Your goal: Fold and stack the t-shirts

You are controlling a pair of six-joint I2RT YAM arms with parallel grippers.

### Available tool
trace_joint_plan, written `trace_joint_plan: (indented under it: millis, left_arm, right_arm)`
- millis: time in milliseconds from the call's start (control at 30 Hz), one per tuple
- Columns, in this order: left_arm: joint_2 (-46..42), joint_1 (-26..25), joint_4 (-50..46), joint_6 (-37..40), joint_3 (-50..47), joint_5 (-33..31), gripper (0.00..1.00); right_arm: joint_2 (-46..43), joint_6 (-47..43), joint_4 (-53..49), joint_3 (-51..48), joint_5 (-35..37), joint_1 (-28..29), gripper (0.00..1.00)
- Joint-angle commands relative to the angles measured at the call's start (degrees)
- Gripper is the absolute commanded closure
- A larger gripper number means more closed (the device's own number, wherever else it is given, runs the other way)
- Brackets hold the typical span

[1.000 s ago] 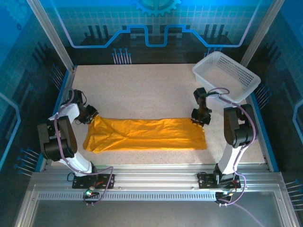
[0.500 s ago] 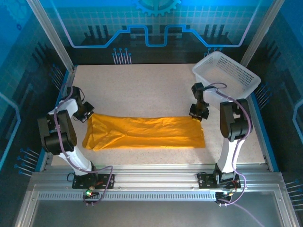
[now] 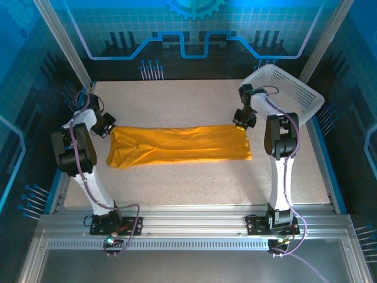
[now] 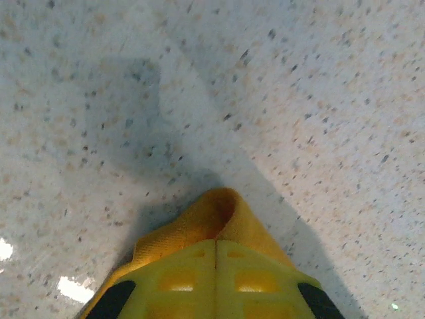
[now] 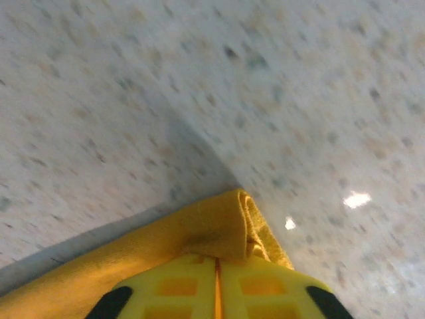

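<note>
The left arm [image 3: 79, 154] and right arm [image 3: 281, 147] are white links with black joints on black bases [image 3: 112, 224], with a lilac-grey cable [image 3: 72, 137] along each. The left gripper [image 4: 216, 246] and right gripper [image 5: 217, 266] have yellow fingers [image 4: 179, 279] with square moulded recesses and black corner patches.

I am reading no text, label, brand or number in any of my feeds. The blue back wall [image 3: 118, 32] is carrying a gear emblem [image 3: 194, 7] and circuit-style lines, without lettering. The t-shirt [image 3: 177, 144] is lying plain, with no print on it.
</note>
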Motion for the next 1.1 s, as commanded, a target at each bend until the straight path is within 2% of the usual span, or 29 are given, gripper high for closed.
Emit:
trace_joint_plan:
  millis: [0,33,67,167,233,333,433,600,667,800,967,1067]
  left_arm:
    - [-0.8,0.1,-3.9,1.3,2.0,-2.4,0.73]
    - [-1.9,-0.2,-4.4,1.5,1.6,-3.5,0.63]
    - [-3.1,-0.7,-4.7,1.9,1.1,-4.5,0.58]
    - [-9.2,-3.4,-5.6,3.3,-2.7,-9.2,0.45]
    - [-13.7,-5.3,-5.4,2.4,-6.4,-8.2,0.46]
    - [-18.4,-9.2,-3.1,0.7,-11.9,-2.7,0.53]
    - [-18.0,-11.9,-0.2,-1.2,-15.2,6.6,0.58]
    - [-14.3,-15.5,2.9,4.8,-15.8,10.9,0.6]
    - [-12.8,-16.0,3.4,7.2,-15.5,11.8,0.6]
    - [-11.1,-16.9,1.1,12.3,-14.9,7.7,0.59]
    - [-10.9,-17.5,1.8,14.0,-17.0,7.0,0.57]
    - [-13.0,-18.2,3.0,13.5,-18.5,7.7,0.64]
  right_arm:
    - [1.6,-5.0,-2.5,3.1,-2.0,0.5,0.71]
    - [0.2,-5.9,-2.7,3.1,-1.9,1.0,0.64]
    - [-1.1,-6.4,-3.0,3.0,-1.6,1.3,0.6]
    - [-5.8,-7.2,-3.5,0.0,0.3,2.6,0.53]
    - [-9.8,-7.2,-2.7,-3.4,1.4,3.8,0.52]
    - [-15.4,-6.8,-0.6,-9.1,1.8,5.9,0.52]
    - [-19.2,-6.1,1.4,-13.5,0.0,7.9,0.53]
    - [-23.0,-5.7,4.0,-18.5,-2.5,10.7,0.53]
    - [-23.9,-5.4,4.5,-19.5,-3.3,11.0,0.53]
    - [-25.6,-5.3,5.4,-21.2,-4.5,11.4,0.53]
    - [-26.6,-5.4,5.8,-22.2,-5.5,11.8,0.53]
    - [-26.8,-5.3,6.1,-22.8,-5.7,12.0,0.53]
